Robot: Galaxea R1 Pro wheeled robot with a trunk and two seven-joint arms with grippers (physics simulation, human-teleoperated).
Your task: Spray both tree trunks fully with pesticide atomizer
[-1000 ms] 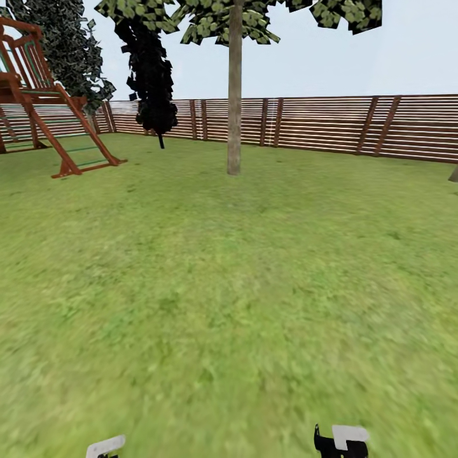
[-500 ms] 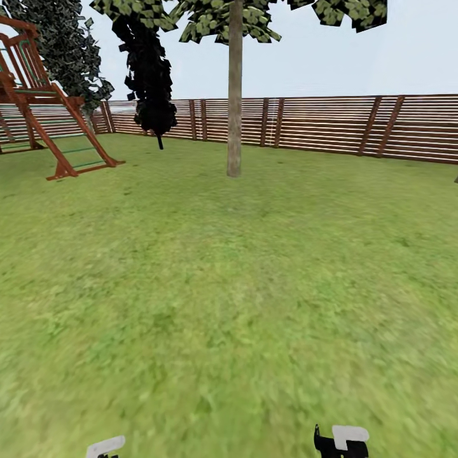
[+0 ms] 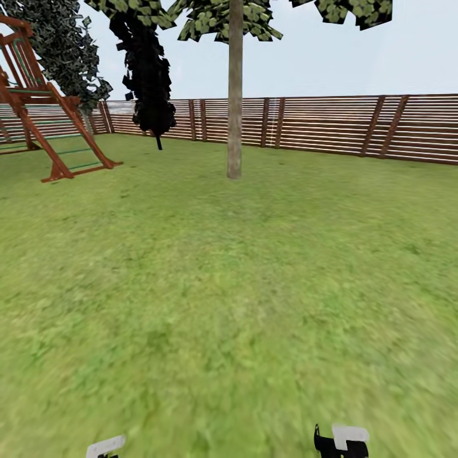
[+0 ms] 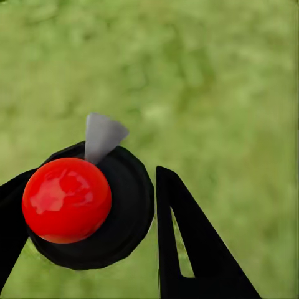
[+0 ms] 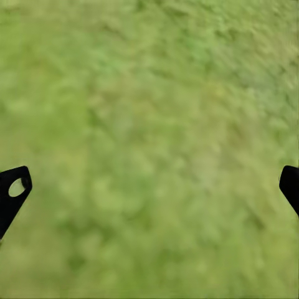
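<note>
In the left wrist view my left gripper (image 4: 87, 187) is shut on the pesticide atomizer (image 4: 66, 199), a black round body with a glossy red top and a grey nozzle, held over grass. My right gripper (image 5: 152, 180) hangs open over bare lawn with nothing between its fingers. One tree (image 3: 235, 19) stands straight ahead across the garden lawn (image 3: 229, 286). Its tree trunk (image 3: 235, 108) is a straight pale grey-tan column, still several metres from me. Bits of my left arm (image 3: 105, 446) and right arm (image 3: 341, 440) show at the head view's lower edge.
A brown slatted fence (image 3: 331, 124) closes the far side. A red-brown wooden play frame (image 3: 44, 121) stands at the left. A dark conifer (image 3: 149, 76) rises left of the tree, near the fence. Open grass lies between me and the trunk.
The whole head view has shifted a little: the play frame has slid toward the left edge and the object at the right edge has left the picture. Both arms keep their pose.
</note>
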